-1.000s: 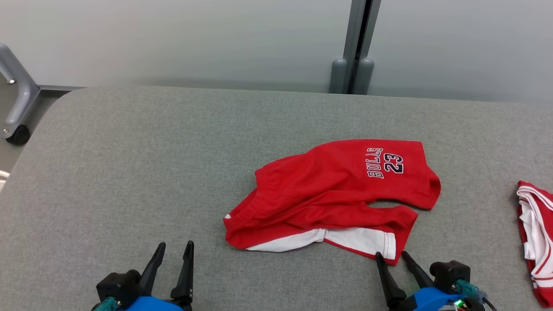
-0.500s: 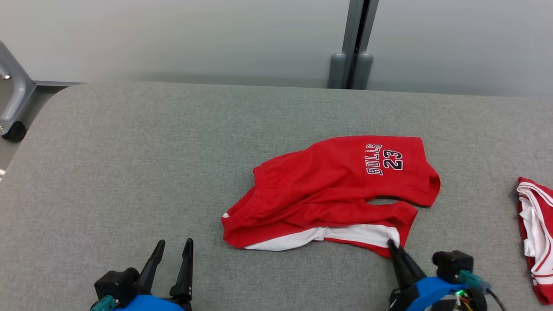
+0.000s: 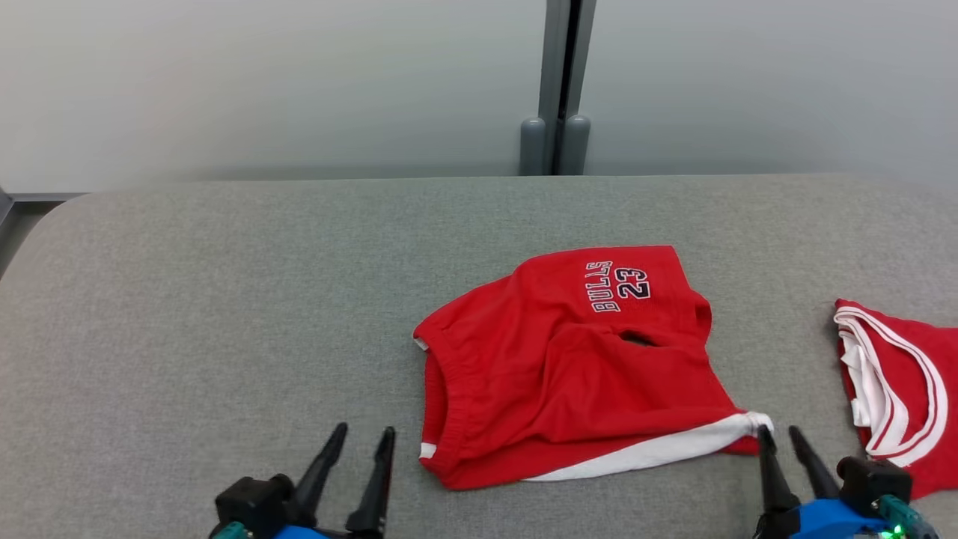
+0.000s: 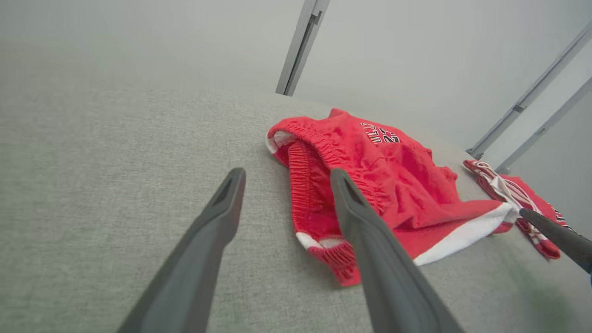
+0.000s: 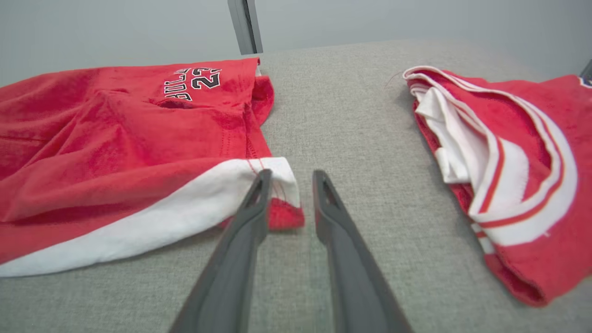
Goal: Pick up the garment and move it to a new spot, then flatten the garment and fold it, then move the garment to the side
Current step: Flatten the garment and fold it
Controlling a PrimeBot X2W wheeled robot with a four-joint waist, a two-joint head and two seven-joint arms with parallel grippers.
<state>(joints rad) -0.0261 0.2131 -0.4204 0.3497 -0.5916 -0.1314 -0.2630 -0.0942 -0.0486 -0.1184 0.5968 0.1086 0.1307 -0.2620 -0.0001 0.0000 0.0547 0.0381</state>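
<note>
The garment [image 3: 569, 374] is a pair of red shorts with a white hem and "BULLS 23" print, lying rumpled on the grey padded table [image 3: 224, 299]. It also shows in the left wrist view [image 4: 393, 180] and the right wrist view [image 5: 115, 138]. My right gripper [image 3: 778, 429] sits at the shorts' near right hem corner. Its fingers stand slightly apart [image 5: 292, 173], the white corner resting against the left fingertip, not pinched. My left gripper [image 3: 365, 429] is open and empty just left of the waistband [image 4: 287, 172].
A second red and white garment [image 3: 898, 389] lies bunched at the table's right edge, close to my right gripper. A grey post [image 3: 557, 90] stands behind the table against the pale wall. Bare table stretches to the left.
The camera has turned. My right gripper shut on the hem corner, dragged it right and towards me, reshaping the shorts, and its fingers have now parted. The left gripper stayed open.
</note>
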